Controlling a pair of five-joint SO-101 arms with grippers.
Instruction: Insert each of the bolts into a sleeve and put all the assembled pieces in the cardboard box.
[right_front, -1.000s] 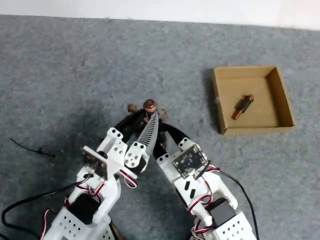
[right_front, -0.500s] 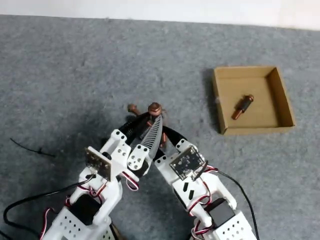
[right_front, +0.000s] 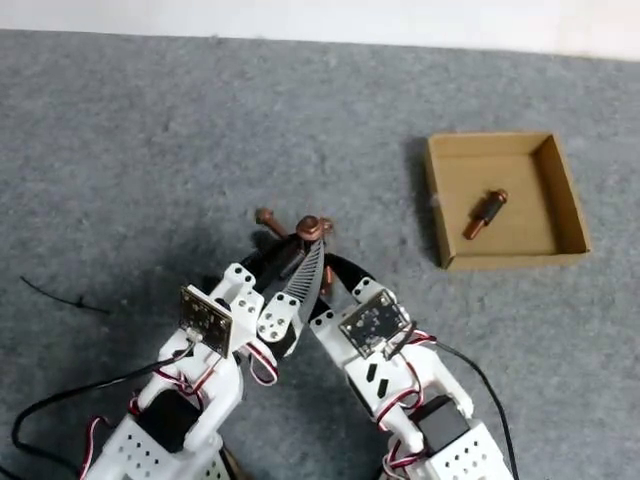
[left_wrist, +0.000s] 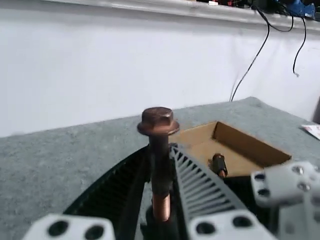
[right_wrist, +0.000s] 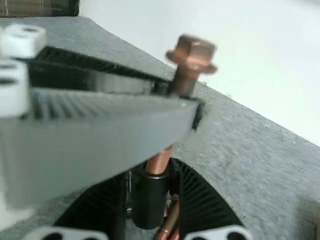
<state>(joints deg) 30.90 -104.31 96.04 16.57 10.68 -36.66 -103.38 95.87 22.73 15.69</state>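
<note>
1. Nearest are my two arms, side by side at the near edge of the grey table (right_front: 150, 150). Both lean in toward the middle.
2. Off to the left, about level with my grippers, one thin black strand (right_front: 60, 297) lies on the table, well apart from everything else.
3. My right gripper (right_wrist: 150, 182) is clamped on one black sleeve (right_wrist: 149, 200), which stands upright between its two fingers.
4. My left gripper (right_front: 305, 248) pinches one copper bolt (right_front: 311, 227) by the shaft, head up, straight above that sleeve.
5. The right wrist view shows the bolt's lower shaft entering the sleeve's mouth. In the high view, my fingers cover that joint.
6. Just beyond and left of the held bolt, a second bolt (right_front: 268, 217) lies loose on the table.
7. Farther off to the right, well apart from both grippers, one cardboard box (right_front: 570, 195) sits on the table.
8. Inside the box lies one assembled piece (right_front: 485, 213), a bolt in a sleeve, resting diagonally on the floor of the box.
9. That makes several bolts: one held, some loose and one boxed. Of the sleeves, one is held and one boxed, and there is one box.
10. The left wrist view looks past the held bolt's head to the box and its piece. The high view shows a loose bolt beside my fingers.
</note>
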